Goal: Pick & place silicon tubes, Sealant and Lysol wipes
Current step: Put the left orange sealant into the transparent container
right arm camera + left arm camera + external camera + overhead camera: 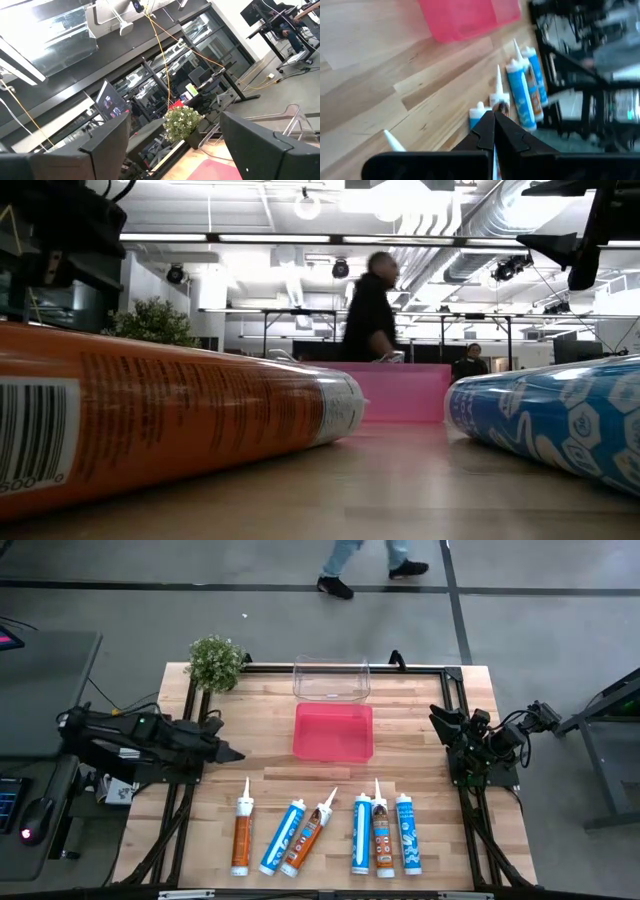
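Note:
Several sealant tubes lie on their sides in a row near the table's front edge: an orange one (241, 832), a blue one (283, 837), an orange one (310, 830), a blue one (361, 833), a brown one (382, 835) and a blue one (407, 833). Some also show in the left wrist view (520, 92). The low view shows an orange tube (150, 420) and a blue tube (560, 420) up close. My left gripper (236, 754) (493, 125) is shut and empty, over the table's left part. My right gripper (438, 720) (172, 150) is open and empty at the right edge. No wipes show.
A pink bin (333, 731) stands at the table's middle, with a clear bin (331, 678) behind it. A potted plant (216, 662) stands at the far left corner. A person (345, 565) walks on the floor beyond the far edge. Bare wood lies between the tubes and the bins.

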Controlling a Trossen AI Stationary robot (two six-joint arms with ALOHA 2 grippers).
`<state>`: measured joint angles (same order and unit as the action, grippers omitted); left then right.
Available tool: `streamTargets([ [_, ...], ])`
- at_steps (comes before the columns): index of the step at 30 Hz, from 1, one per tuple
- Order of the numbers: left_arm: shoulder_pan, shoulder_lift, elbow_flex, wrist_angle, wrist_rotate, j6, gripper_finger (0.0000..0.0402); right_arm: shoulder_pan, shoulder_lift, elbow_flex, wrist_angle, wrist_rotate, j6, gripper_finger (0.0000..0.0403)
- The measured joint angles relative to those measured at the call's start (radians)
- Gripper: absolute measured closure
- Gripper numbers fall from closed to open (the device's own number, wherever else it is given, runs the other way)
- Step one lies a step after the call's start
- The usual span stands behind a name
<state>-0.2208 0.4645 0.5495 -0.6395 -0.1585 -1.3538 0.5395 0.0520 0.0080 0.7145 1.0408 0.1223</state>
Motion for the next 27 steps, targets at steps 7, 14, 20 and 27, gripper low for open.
streamTargets([
  [7,-0.183,0.268,0.05,0.059,-0.166,-0.267,0.0401,0.0,0.0,0.0,0.0,0.0,0.0,0.01],
  [14,-0.282,0.598,0.276,-0.095,-0.172,-0.492,0.0401,0.0,0.0,0.0,0.0,0.0,0.0,0.01],
  [20,-0.334,0.823,0.55,-0.383,-0.159,-0.673,0.0401,0.0,0.0,0.0,0.0,0.0,0.0,0.01],
  [27,-0.375,1.021,0.79,-0.579,-0.002,-0.773,0.0398,0.0,0.0,0.0,0.0,0.0,0.0,0.01],
])
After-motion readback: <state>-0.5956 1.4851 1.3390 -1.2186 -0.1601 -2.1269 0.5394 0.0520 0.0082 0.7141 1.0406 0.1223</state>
